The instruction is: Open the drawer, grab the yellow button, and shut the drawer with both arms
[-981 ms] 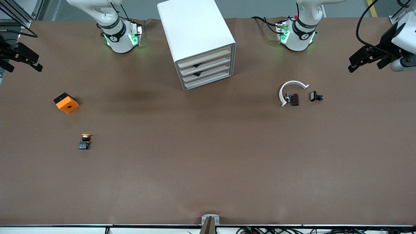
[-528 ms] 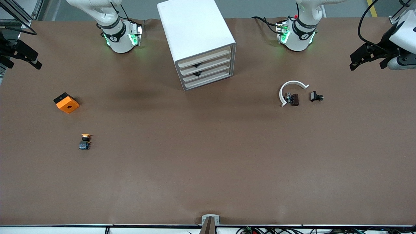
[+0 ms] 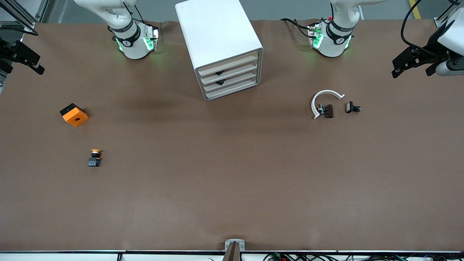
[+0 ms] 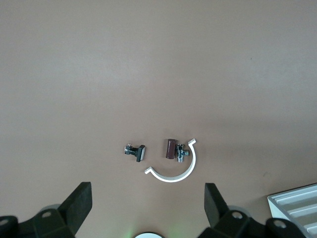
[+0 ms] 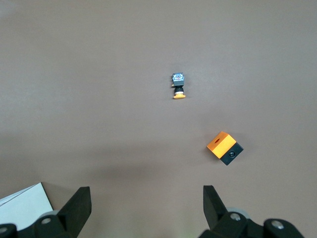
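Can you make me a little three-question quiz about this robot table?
1. True or false: every drawer of the white drawer cabinet is shut.
2. Which lies nearer the front camera: A) the button, B) the orange block?
3. Fill in: both the left pincer and the right pincer have jaws that are ____.

Key: 1 true. 2 A. 3 open, each hanging over its own end of the table, holding nothing.

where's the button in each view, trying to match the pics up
Front view: the button lies on the table toward the right arm's end, nearer the camera than the orange block.
Left wrist view: not in it.
Right wrist view: it shows on bare table beside the orange block.
Shared landmark: the orange block.
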Tool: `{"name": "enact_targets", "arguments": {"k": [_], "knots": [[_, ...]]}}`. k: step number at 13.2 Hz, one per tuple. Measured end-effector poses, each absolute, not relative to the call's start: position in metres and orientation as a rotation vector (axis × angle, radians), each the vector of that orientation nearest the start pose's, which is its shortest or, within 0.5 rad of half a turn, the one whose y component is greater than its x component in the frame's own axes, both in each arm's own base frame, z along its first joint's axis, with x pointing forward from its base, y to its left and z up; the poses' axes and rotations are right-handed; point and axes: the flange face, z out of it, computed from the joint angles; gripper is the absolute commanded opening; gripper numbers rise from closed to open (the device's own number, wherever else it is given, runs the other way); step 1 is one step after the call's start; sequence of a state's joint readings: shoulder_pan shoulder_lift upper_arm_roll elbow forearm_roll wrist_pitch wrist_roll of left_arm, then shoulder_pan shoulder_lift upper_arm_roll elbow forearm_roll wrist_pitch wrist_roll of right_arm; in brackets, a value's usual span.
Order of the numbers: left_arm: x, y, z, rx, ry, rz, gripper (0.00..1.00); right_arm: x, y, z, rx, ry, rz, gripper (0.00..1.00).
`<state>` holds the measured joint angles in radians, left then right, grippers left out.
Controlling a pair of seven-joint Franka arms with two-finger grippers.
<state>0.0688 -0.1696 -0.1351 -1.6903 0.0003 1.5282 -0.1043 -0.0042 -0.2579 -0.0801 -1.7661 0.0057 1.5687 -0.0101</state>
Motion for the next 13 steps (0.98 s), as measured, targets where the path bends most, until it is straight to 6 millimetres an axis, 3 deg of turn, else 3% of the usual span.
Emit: {"name": "enact_targets", "arguments": {"k": [13], "knots": [[0.4929, -0.0390, 0.6510, -3.116, -0.097, 0.020, 1.00, 0.4778, -0.0420, 0.6650, -3.118, 0.115, 0.007, 1.00]]}}
